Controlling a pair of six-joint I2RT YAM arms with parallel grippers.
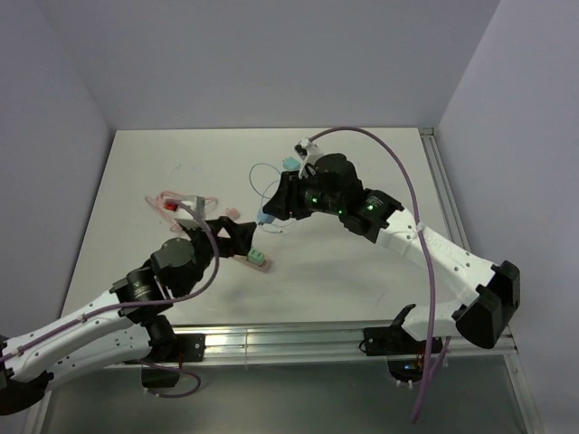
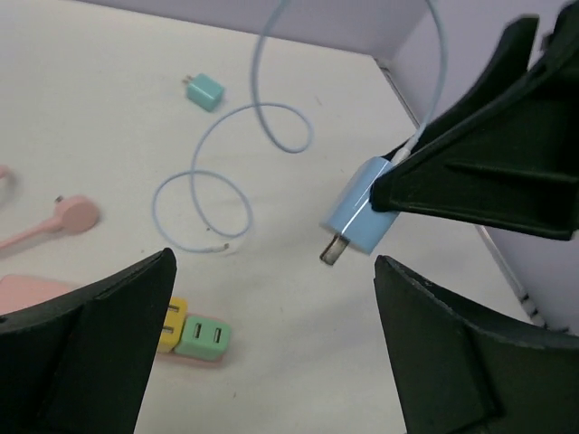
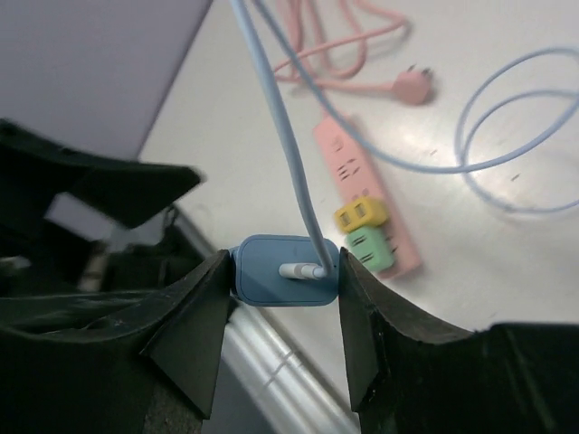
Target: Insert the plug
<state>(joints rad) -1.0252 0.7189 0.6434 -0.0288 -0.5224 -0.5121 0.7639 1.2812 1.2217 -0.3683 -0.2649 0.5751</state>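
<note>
The right end effector (image 3: 284, 262) was pressed onto the blue plug (image 3: 267, 276), one finger flat on each of its two opposite faces. The plug sat right at the fingertips, with a white connector and the pale blue cable (image 3: 298, 172) coming out of its back. From the left wrist camera, the same plug hung clear of the worktop (image 1: 181, 163). Its metal prongs (image 2: 333, 250) stuck out past the fingers and slanted downward.

The pink power strip (image 3: 348, 167) lay flat on the worktop below and beyond the held plug, apart from it. A yellow adapter (image 3: 359, 215) and a green adapter (image 3: 371, 250) were already seated side by side near one end of the strip. In the overhead view, the plug hovered just past that green end, close to it but not touching.

The left end effector (image 2: 273, 271) was spread wide and gripped nothing. The adapter end of the strip showed just beside its left finger (image 2: 109, 334). The right end effector with the plug was above and between its two fingers.

Farther off, the blue cable curled in loops on the worktop. A small teal adapter (image 2: 205, 91) lay beyond them, and a round pink plug (image 2: 74, 215) rested near the strip.
</note>
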